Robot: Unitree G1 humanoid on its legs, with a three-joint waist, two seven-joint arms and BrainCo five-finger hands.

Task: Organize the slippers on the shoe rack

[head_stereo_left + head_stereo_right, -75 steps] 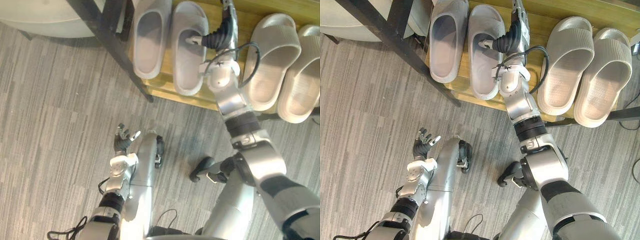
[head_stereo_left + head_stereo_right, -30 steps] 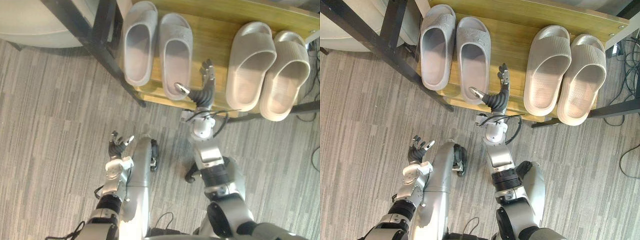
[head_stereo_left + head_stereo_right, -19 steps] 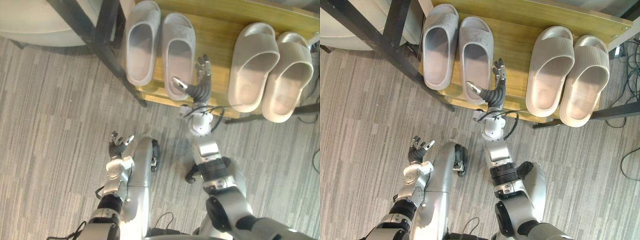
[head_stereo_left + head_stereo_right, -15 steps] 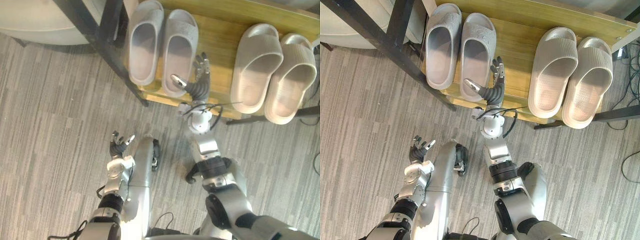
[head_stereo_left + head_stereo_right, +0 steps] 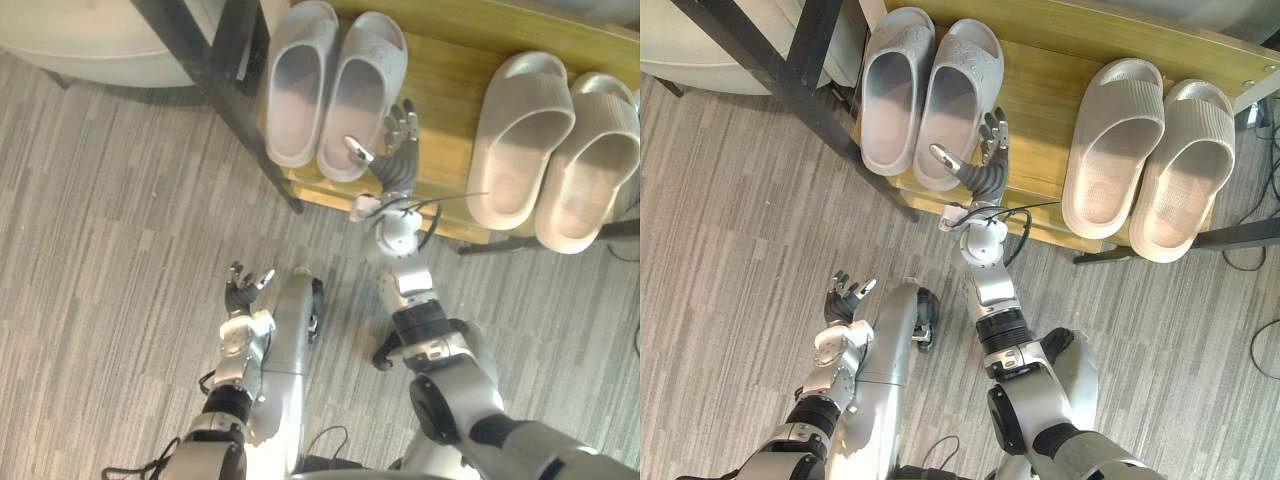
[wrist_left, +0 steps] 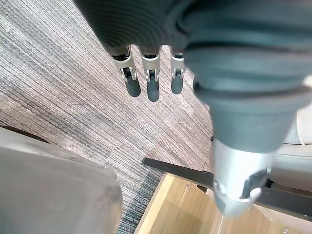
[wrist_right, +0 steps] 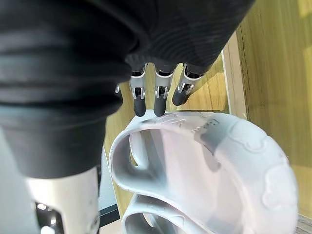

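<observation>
Two grey slippers lie side by side at the left end of the wooden rack shelf. Two beige ribbed slippers lie paired at its right end. My right hand is open over the shelf's front edge, just right of the nearer grey slipper, with its thumb pointing at that slipper's heel and nothing held. Its fingers are straight in the right wrist view. My left hand hangs open and empty over the floor, its fingers straight.
A black metal rack leg slants down past the grey pair to the floor. A pale rounded object sits at the far left behind it. Grey striped carpet spreads in front of the rack.
My right hand has drawn back from inside the nearer grey slipper to the shelf's front edge, letting it go. The view has shifted. The left hand has stayed put.
</observation>
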